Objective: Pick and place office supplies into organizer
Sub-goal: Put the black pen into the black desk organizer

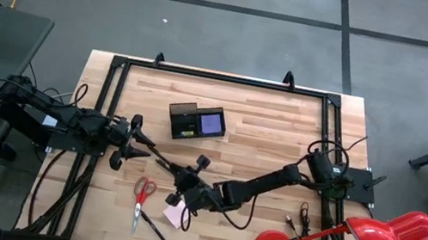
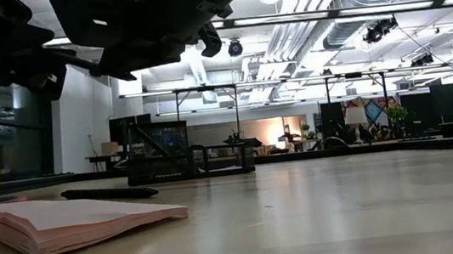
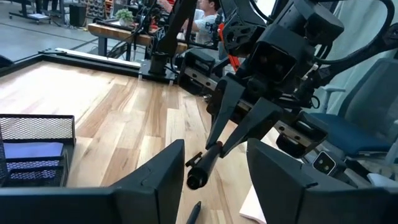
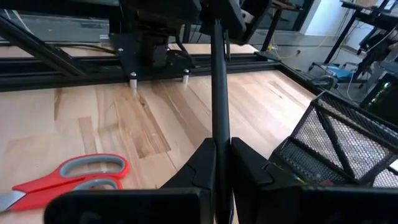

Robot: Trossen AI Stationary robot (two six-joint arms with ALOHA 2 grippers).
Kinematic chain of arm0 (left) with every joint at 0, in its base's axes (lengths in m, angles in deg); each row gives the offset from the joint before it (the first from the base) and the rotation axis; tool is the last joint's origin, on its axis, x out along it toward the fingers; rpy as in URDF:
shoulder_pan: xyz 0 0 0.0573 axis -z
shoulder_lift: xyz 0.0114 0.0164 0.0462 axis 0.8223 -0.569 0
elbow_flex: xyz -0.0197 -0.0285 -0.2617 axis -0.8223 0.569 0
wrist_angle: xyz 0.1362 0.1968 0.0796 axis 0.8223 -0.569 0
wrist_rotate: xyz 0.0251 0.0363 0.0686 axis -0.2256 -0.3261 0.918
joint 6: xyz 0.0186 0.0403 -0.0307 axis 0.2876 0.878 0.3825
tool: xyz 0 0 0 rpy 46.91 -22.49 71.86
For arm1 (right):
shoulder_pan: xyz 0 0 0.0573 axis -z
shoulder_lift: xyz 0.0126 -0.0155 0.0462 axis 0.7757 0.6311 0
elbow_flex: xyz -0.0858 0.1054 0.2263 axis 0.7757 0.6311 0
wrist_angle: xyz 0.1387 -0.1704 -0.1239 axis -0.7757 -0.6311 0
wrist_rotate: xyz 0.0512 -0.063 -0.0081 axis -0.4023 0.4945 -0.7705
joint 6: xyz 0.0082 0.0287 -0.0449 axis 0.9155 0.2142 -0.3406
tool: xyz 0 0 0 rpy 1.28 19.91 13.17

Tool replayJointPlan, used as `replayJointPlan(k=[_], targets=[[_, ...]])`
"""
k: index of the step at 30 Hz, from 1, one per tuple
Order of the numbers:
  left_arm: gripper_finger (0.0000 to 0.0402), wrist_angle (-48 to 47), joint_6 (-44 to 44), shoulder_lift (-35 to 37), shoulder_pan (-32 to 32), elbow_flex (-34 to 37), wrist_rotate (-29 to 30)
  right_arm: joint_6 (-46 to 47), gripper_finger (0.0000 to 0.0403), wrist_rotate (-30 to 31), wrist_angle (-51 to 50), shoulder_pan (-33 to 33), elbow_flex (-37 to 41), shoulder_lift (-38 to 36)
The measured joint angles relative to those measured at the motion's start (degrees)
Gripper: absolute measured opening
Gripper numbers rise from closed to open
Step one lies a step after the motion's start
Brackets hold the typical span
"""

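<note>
Light wooden slatted table [image 1: 282, 131] is carrying the black wire-mesh two-compartment organizer [image 1: 195, 121] at 12 o'clock of centre. Right gripper [image 1: 182, 186] is reaching to table centre, fingers clamped on a thin black pen [image 4: 219, 106]. Left gripper [image 1: 139, 138] is hovering at 9 o'clock of it, fingers apart around the pen's far end. Red-handled scissors [image 1: 144, 189] and pink square sticky-note pad [image 1: 175, 214] are lying at 6 o'clock.

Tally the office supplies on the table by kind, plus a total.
Pens: 2, one held by the right gripper, one on the table
Scissors: 1
Pink sticky pad: 1
Purple pad, in the organizer: 1
Total: 5
</note>
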Motion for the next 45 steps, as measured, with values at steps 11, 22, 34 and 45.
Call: replayJointPlan(k=[11, 22, 34, 45], targets=[[0.011, 0.02, -1.47, 0.0, 0.0, 0.0, 0.69, -2.88, 0.0015, 1.01, 2.78, 0.32, 0.0, 0.0], [0.0054, 0.25, -1.43, -0.02, 0.0, -0.01, 0.62, -3.87, 0.0016, -0.09, 4.31, 0.34, 0.0, 0.0], [0.002, 0.56, -0.95, 0.0, 0.04, -0.01, 0.39, -4.04, 0.0022, -0.22, 4.14, 0.4, 0.0, 0.0], [0.0012, 1.49, 0.15, -0.02, 0.04, -0.01, 0.83, -4.14, 0.0042, -0.06, 4.04, 0.45, 0.0, 0.0]])
